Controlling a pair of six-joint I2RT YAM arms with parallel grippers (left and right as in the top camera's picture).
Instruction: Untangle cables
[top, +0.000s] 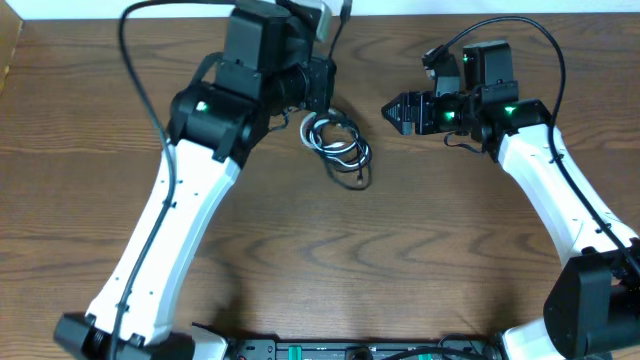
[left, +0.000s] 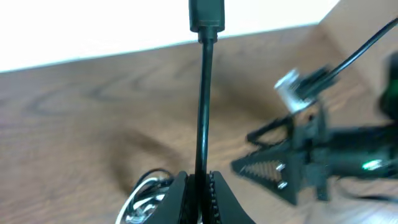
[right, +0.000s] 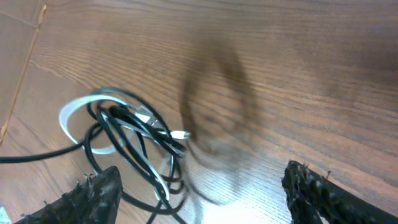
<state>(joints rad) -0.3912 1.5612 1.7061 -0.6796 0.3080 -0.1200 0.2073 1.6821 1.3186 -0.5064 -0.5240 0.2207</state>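
The cables hang in a small tangle of black and white loops above the wooden table, just below my left gripper. That gripper is shut on one black cable, which runs taut away from the jaws to its plug. The rest of the coil shows beside the left finger. My right gripper stands open to the right of the tangle, pointing toward it. In the right wrist view the cables hang ahead of the left finger, with a small white plug sticking out; the right gripper holds nothing.
The pale wall edge runs along the table's far side behind the held cable. A thick black robot wire arcs over the left arm, and another loops above the right arm. Bare wood spreads in front of the tangle.
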